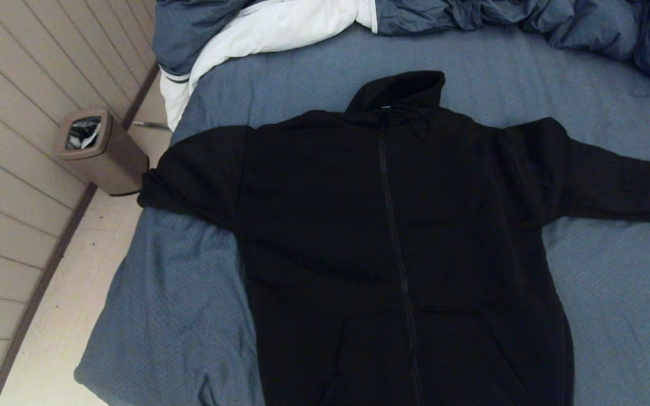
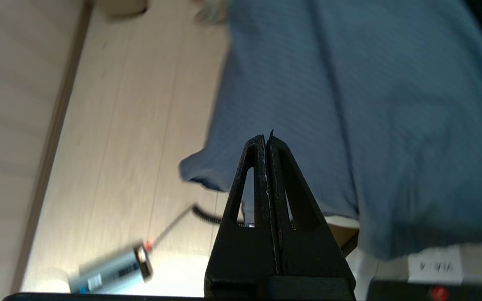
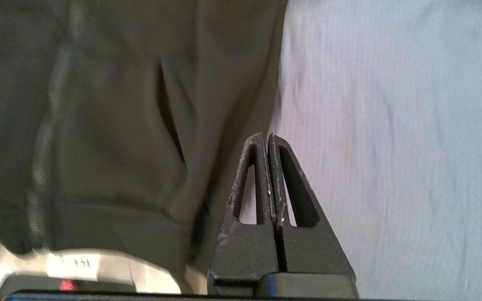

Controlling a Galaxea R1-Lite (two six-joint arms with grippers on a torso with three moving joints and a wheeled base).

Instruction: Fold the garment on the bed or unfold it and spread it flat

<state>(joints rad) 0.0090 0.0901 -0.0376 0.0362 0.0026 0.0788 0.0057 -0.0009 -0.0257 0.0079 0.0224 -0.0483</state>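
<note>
The garment, a black zipped hoodie, lies face up and spread flat on the bed, hood toward the far side, sleeves stretched out to both sides. Its left sleeve end reaches the bed's left edge. Neither arm shows in the head view. My left gripper is shut and empty, hanging over the bed's corner and the floor. My right gripper is shut and empty, above the sheet beside the garment's pocket and hem.
A puffy blue-grey duvet with white lining is bunched along the far side of the bed. A brown waste bin stands on the floor by the panelled wall at left. A cylindrical part and a cable lie below the left gripper.
</note>
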